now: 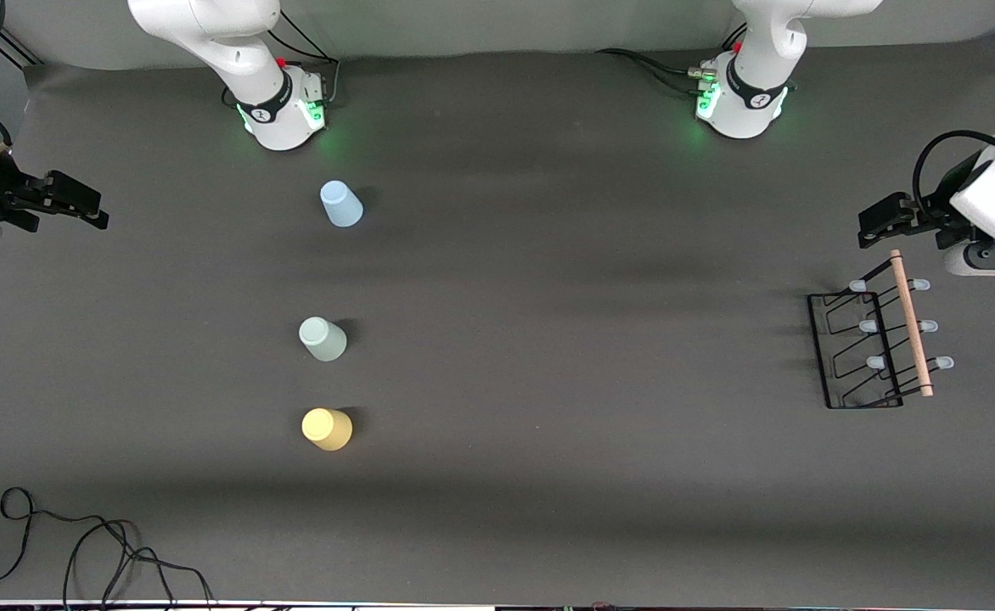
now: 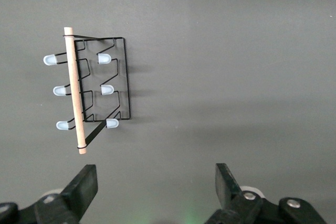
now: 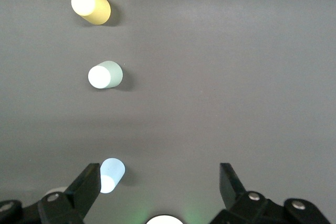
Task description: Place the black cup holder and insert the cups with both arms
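From my station I found both arms parked high at the table's ends, neither touching anything. The left gripper (image 2: pixel 155 184) hung spread wide and empty over the bare table beside the black cup holder (image 1: pixel 875 339), which stood at the left arm's end of the table on its rectangular wire base. The right gripper (image 3: pixel 157 184) was likewise splayed and empty at the right arm's end. The three cups stood mouth-down in a line toward that end, well apart from the holder: the blue cup (image 1: pixel 341 204) nearest the bases, the mint cup (image 1: pixel 323 339) in the middle, the yellow cup (image 1: pixel 327 428) nearest the front camera. I judged the holder light but stiff, best pinched across its wooden handle (image 1: pixel 911 322) near the middle so it hung level. The cups looked like thin, slick plastic, though I could not be sure; I would grip them gently around the tapering wall.
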Controlling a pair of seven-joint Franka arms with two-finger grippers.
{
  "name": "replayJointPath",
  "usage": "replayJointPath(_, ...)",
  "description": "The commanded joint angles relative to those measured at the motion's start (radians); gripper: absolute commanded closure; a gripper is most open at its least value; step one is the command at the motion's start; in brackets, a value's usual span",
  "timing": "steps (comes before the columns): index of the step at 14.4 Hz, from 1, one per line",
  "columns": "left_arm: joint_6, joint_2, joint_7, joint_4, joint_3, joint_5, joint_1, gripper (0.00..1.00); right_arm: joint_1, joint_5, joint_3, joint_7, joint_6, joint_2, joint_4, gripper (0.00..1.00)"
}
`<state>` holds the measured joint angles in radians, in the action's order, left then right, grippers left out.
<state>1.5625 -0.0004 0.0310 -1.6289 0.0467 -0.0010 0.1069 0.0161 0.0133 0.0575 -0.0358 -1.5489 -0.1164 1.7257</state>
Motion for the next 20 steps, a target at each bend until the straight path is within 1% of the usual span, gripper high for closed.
replayJointPath(1, -0.015, 0.000, 0.012, 0.011, 0.007, 0.023, 0.013, 0.00, 0.004, -0.006, 0.002, -0.013, 0.004, 0.003, -0.014, 0.00)
replayJointPath(4, -0.021, -0.001, 0.017, 0.003, 0.016, 0.024, -0.001, 0.00, 0.005, -0.006, 0.002, -0.013, 0.006, 0.001, -0.012, 0.00)
replayJointPath(6, -0.019, -0.004, -0.034, -0.003, 0.028, 0.023, -0.059, 0.00, 0.005, -0.004, 0.002, -0.013, 0.007, 0.003, -0.012, 0.00)
replayJointPath(9, 0.008, -0.009, -0.173, -0.038, 0.029, 0.035, -0.171, 0.00, 0.005, -0.006, 0.002, -0.013, 0.007, 0.001, -0.012, 0.00)
replayJointPath(10, 0.024, -0.009, -0.199, -0.049, 0.029, 0.047, -0.190, 0.00, 0.005, -0.006, 0.002, -0.013, 0.007, 0.001, -0.012, 0.00)
replayJointPath(12, 0.057, -0.032, -0.221, -0.100, 0.029, 0.052, -0.222, 0.00, 0.005, -0.006, 0.002, -0.013, 0.007, 0.001, -0.012, 0.00)
replayJointPath(14, 0.129, -0.041, -0.221, -0.167, 0.029, 0.052, -0.223, 0.00, 0.005, -0.006, 0.002, -0.015, 0.009, 0.001, -0.012, 0.00)
replayJointPath(18, 0.380, -0.029, -0.221, -0.380, 0.030, 0.052, -0.233, 0.00, 0.005, -0.006, 0.002, -0.013, 0.009, 0.001, -0.012, 0.00)
replayJointPath(20, 0.483, 0.002, -0.224, -0.446, 0.030, 0.052, -0.239, 0.00, 0.005, -0.006, 0.002, -0.012, 0.009, 0.003, -0.012, 0.00)
